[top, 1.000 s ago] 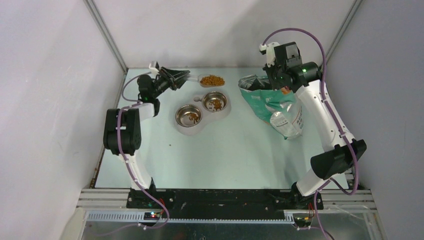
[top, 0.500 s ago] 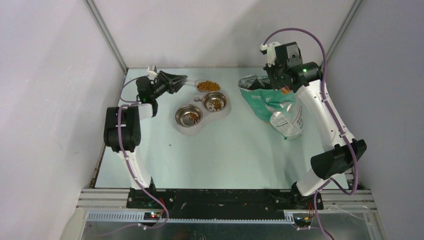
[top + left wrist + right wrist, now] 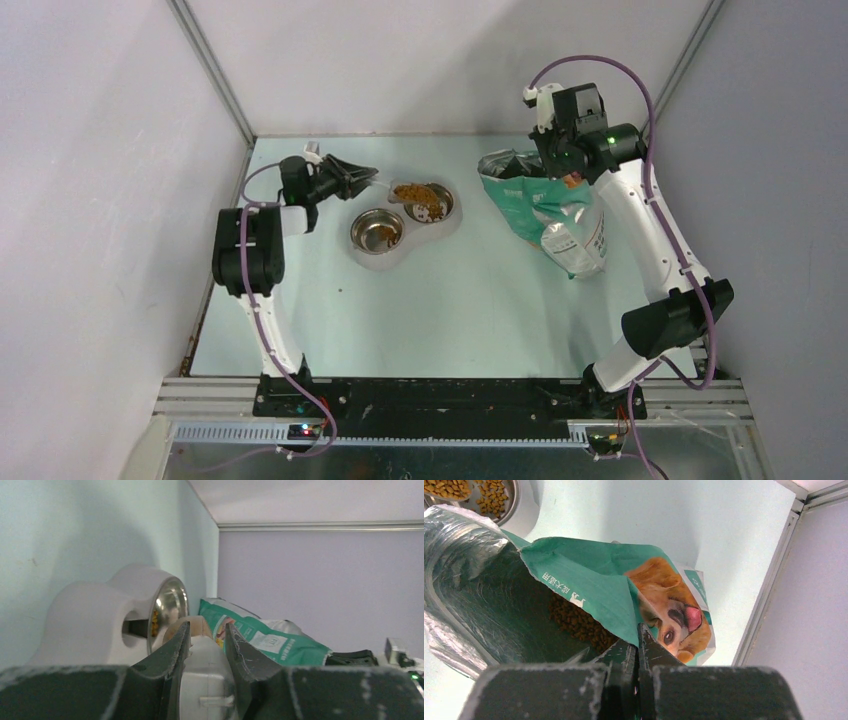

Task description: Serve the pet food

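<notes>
Scoop (image 3: 393,189), pet food (image 3: 414,189) now over bowl (image 3: 447,205); pale-green table (image 3: 450,300)

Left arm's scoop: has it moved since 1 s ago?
Yes. The scoop of kibble has come toward the near edge: it was beyond the right-hand steel bowl, now it sits over it. The bowl stayed put.

The bowls (image 3: 378,231) are polished, mirror-bright metal, set in a smooth matt white plastic stand (image 3: 90,620). The scoop (image 3: 202,675) is pale, smooth plastic. The bag (image 3: 589,575) is glossy printed film outside, with crinkled silver foil inside. The kibble (image 3: 579,622) looks dry, rough and matt. The tabletop (image 3: 450,300) is smooth with a faint sheen. The left gripper (image 3: 206,626) and right gripper (image 3: 638,630) are matt black, scuffed grey.
</notes>
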